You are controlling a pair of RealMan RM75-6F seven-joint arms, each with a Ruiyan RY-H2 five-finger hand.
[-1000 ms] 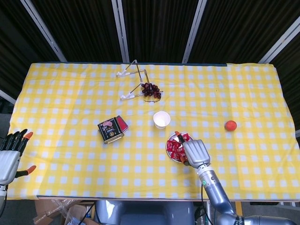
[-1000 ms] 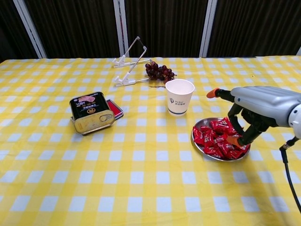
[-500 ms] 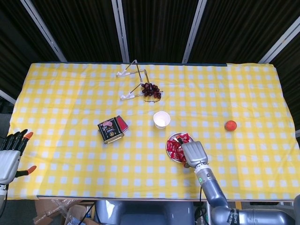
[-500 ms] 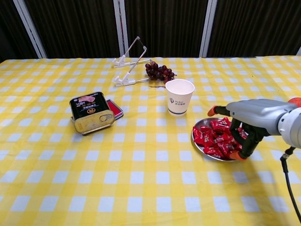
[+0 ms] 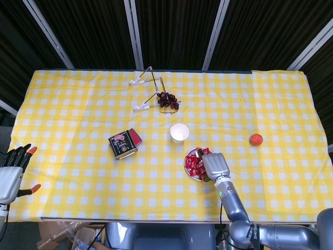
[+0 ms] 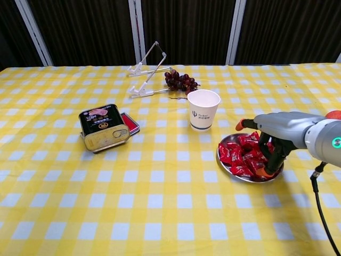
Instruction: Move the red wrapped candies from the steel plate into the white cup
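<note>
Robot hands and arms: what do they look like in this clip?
Both hands, right hand and left hand, have grey metallic backs, black fingers and orange fingertips. The right forearm is a silver-grey cylinder with a small green light and a thin black cable beside it.

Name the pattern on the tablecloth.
Yellow and white checks on the tablecloth, clearest in the chest view.

The white cup (image 6: 203, 109) stands just behind the steel plate (image 6: 226, 164), open cloth between. Grapes (image 6: 181, 81) and wire stand (image 6: 145, 76) crowd the table's far edge behind the cup; tin (image 6: 104, 127) lies well left.
</note>
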